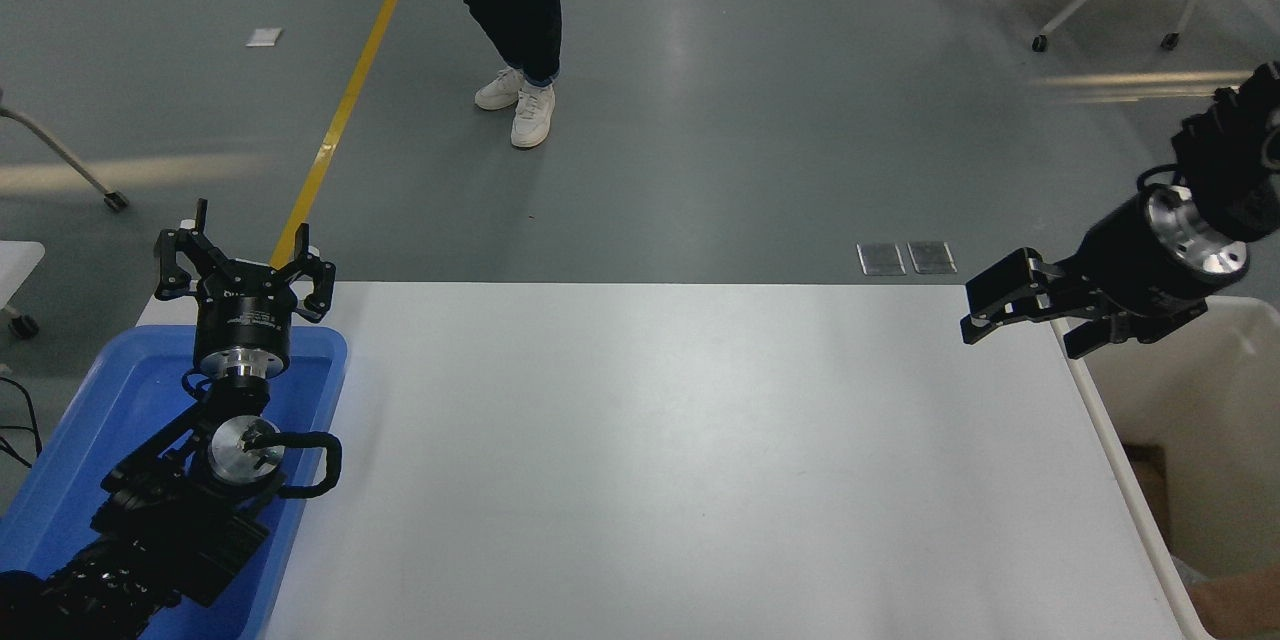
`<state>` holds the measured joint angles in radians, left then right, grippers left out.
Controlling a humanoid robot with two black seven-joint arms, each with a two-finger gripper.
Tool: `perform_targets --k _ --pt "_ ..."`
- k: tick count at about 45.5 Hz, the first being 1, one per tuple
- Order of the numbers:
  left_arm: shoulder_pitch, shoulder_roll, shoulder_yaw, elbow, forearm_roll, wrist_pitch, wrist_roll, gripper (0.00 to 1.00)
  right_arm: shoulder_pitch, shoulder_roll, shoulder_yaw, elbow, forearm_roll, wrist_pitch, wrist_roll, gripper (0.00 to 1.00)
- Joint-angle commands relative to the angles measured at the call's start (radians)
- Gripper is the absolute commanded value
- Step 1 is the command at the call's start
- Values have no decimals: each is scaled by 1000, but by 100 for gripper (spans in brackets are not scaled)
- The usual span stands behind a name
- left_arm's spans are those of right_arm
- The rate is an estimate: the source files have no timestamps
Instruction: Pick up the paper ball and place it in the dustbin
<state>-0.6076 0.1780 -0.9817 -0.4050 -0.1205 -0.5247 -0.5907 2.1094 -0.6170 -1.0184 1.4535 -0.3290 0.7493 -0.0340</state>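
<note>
The cream-white dustbin [1185, 420] stands against the table's right edge. A tan-brown lump [1235, 605] lies low inside it at the picture's bottom right corner, cut off by the edge; it looks like the paper ball. My right gripper [1025, 325] is open and empty, raised above the bin's far-left corner and the table's right edge, pointing nearly straight down. My left gripper [243, 265] is parked, open and empty, above the far end of the blue tray.
The shallow blue tray [110, 410] lies at the table's left under the left arm. A brown scrap [1145, 465] shows in the bin. A person's legs [515, 10] stand on the floor beyond the white table [650, 460].
</note>
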Motion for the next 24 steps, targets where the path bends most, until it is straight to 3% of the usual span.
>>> perform_targets --k 1,24 --pt "0 0 0 0 -2 0 0 99 77 29 -8 85 41 36 0 100" --pt "0 0 0 0 -2 0 0 99 146 102 -63 131 65 36 0 100"
